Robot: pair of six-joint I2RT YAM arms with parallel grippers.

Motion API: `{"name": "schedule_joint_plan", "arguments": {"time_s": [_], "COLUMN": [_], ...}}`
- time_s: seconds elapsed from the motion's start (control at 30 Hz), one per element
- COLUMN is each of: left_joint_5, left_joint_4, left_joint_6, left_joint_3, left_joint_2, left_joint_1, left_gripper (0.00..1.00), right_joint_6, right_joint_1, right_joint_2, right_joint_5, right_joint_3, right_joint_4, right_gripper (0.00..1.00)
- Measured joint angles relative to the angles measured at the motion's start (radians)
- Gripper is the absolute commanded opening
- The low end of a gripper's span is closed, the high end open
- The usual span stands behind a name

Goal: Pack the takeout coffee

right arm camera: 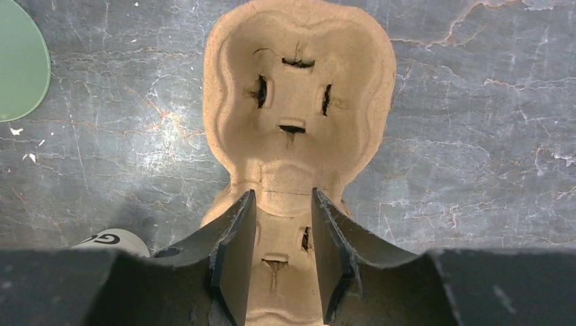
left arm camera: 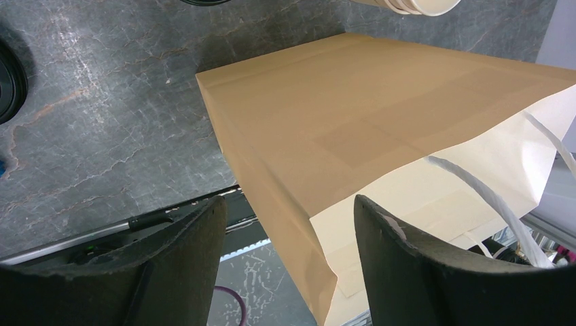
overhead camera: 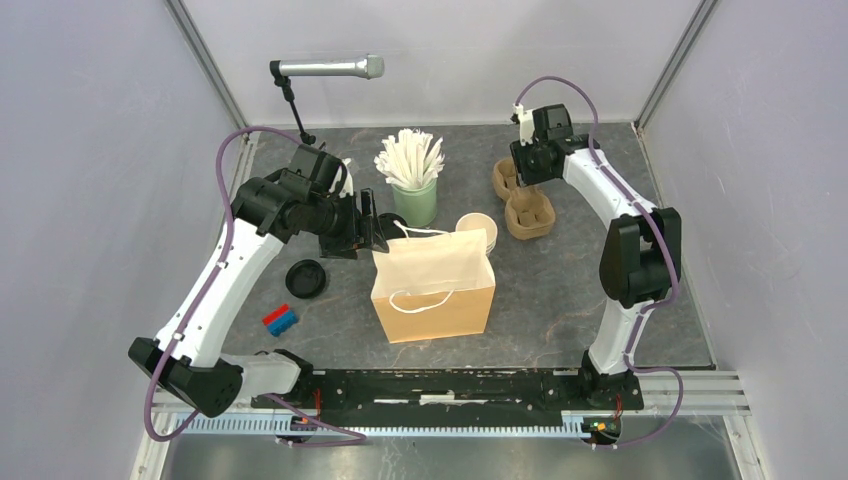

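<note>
No lidded coffee cup shows whole in any view. A white thing with dark print (right arm camera: 103,239) peeks out beside my right gripper's left finger, and I cannot tell whether it is the takeout coffee. My right gripper (right arm camera: 282,195) (overhead camera: 527,168) hangs over the near pocket of a brown pulp cup carrier (right arm camera: 299,88) (overhead camera: 528,210). Its jaws are partly apart and clamp nothing. The brown paper bag (overhead camera: 435,290) (left arm camera: 353,115) stands open mid-table. My left gripper (left arm camera: 289,200) (overhead camera: 368,226) is open, and its fingers straddle the bag's upper left rim without touching it.
A mint-green cup of white sticks (overhead camera: 413,190) and a stack of cream cups (overhead camera: 478,230) stand behind the bag. A black lid (overhead camera: 304,277) and red and blue blocks (overhead camera: 280,319) lie left of it. A microphone (overhead camera: 330,68) is at the back. A pale green round edge (right arm camera: 20,68) shows at left.
</note>
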Motion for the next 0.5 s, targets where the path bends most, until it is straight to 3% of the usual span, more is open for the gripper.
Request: {"name": "schedule_joint_plan", "arguments": {"time_s": [0.13,0.5], "left_joint_5": [0.0,0.0], "left_joint_4": [0.0,0.0], "left_joint_6": [0.0,0.0], "left_joint_3": [0.0,0.0], "left_joint_2": [0.0,0.0], "left_joint_1": [0.0,0.0], "left_gripper": [0.76,0.76], "right_joint_6": [0.0,-0.014], "right_joint_1": [0.0,0.0], "right_joint_2": [0.0,0.019], "right_joint_5": [0.0,0.008], "right_joint_3": [0.01,0.01], "right_joint_4": [0.0,0.0], "right_gripper": [0.5,0.52]}}
